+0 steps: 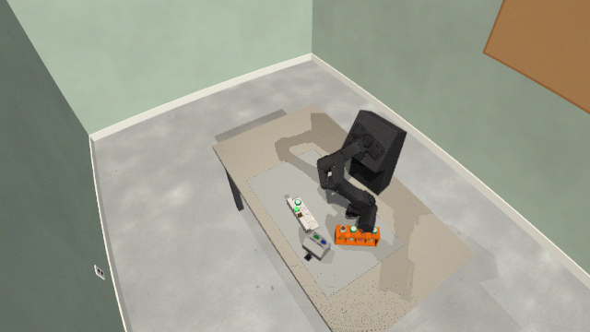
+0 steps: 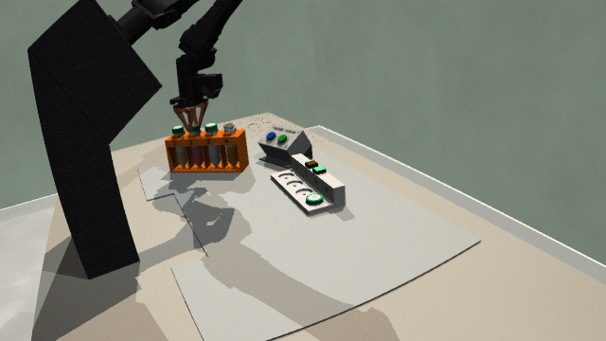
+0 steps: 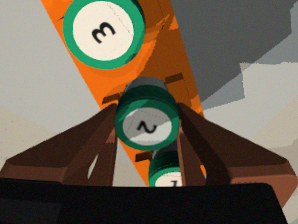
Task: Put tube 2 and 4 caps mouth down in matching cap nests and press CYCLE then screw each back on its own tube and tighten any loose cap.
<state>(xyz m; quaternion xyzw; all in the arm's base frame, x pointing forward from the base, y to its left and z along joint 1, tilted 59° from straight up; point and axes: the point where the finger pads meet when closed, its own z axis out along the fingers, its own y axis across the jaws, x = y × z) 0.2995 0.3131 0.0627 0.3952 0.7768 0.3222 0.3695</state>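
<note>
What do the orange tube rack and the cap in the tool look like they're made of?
The orange rack looks like matte moulded plastic: flat, even colour, no glints. The number 2 cap, clamped in the tool, looks like green plastic with a pale printed dot, slightly glossier. Neither can be confirmed by look alone.

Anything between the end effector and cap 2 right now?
Nothing visible. The end effector is shut on cap 2, with one finger on each side of it. Cap 3 stands apart from the fingers.

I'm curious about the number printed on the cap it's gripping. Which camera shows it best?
The wrist view: cap 2 fills the middle between the fingers, number readable. The exterior view shows it tiny, from the side; the top view hides it under the arm.
</note>
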